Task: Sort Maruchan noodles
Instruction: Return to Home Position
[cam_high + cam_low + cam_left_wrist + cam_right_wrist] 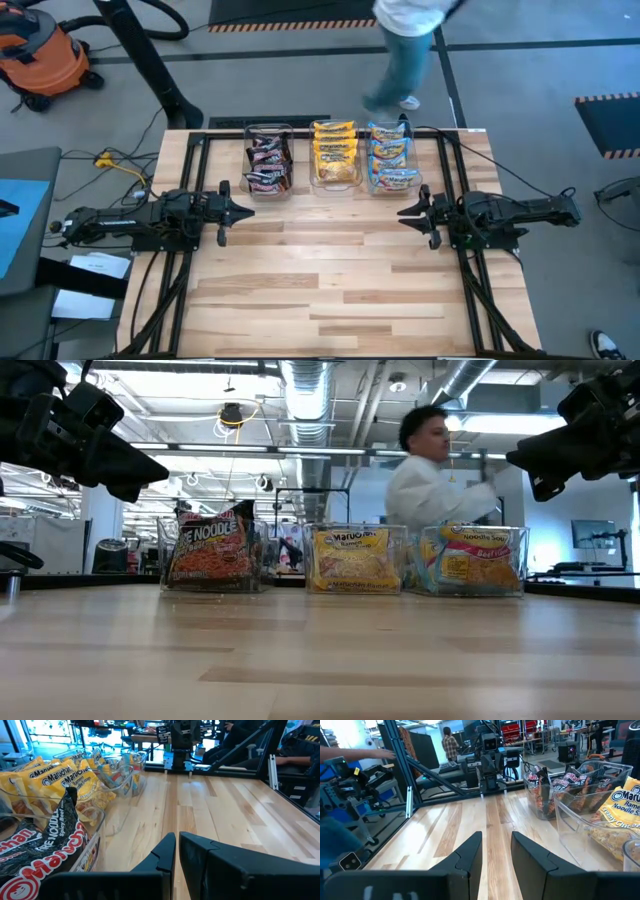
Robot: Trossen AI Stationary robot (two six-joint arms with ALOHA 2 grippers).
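The Maruchan noodles lie in three clear tubs in a row at the table's far middle. Dark maroon-black packets [268, 163] fill the left tub, yellow ones [334, 153] the middle tub, and light blue ones [391, 158] the right tub. In the low view the packets [212, 552] [352, 558] [472, 558] stand on edge against the tub walls. My left gripper [246, 211] [177, 840] hangs level over the table's left side, shut and holding nothing. My right gripper [404, 213] [496, 840] hangs level over the right side, open, with nothing between its fingers. Both point toward the table's middle, on the near side of the tubs.
A person [405, 50] [440, 470] in a white top walks past just beyond the table's far edge. Black frame rails [196, 160] [452, 165] run along the table's left and right sides. Bare wood [330, 290] stretches between the arms and the near edge.
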